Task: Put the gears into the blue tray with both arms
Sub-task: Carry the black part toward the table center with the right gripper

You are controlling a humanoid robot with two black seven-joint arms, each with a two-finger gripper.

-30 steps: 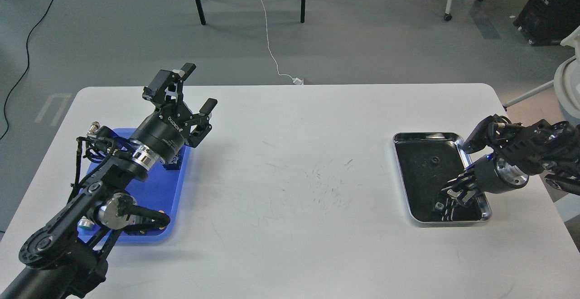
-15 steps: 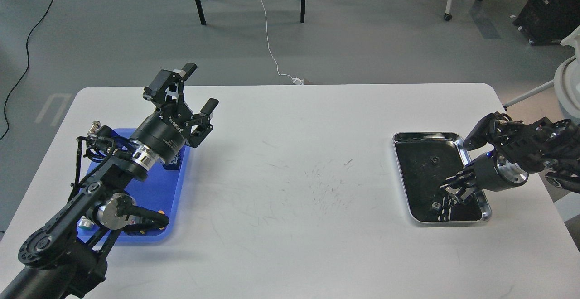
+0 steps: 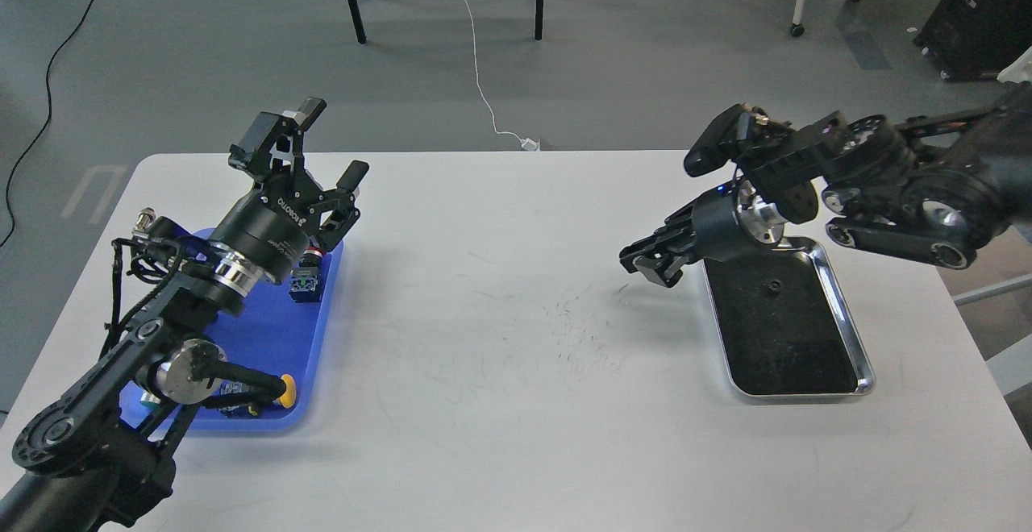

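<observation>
The blue tray (image 3: pixel 270 330) lies at the table's left, partly under my left arm. My left gripper (image 3: pixel 332 141) hangs open and empty above the tray's far right corner. One gear (image 3: pixel 772 284), a tiny black ring, lies in the far half of the steel tray (image 3: pixel 867 373). My right gripper (image 3: pixel 637 262) hovers over the table just left of the steel tray's far left corner, pointing left and down. Its fingers are drawn together. No gear shows between them; they would hide one that small.
In the blue tray sit push-button switches: a red-capped one (image 3: pixel 306 274) at the far right and a yellow-capped one (image 3: pixel 287 389) at the near edge. The white table (image 3: pixel 516 403) has faint scuff marks in its middle. Chair legs and cables lie on the floor beyond.
My right gripper rose out of the steel tray's near end and swung left and away. The small item there no longer shows. My left gripper drifted slightly left, uncovering a switch.
</observation>
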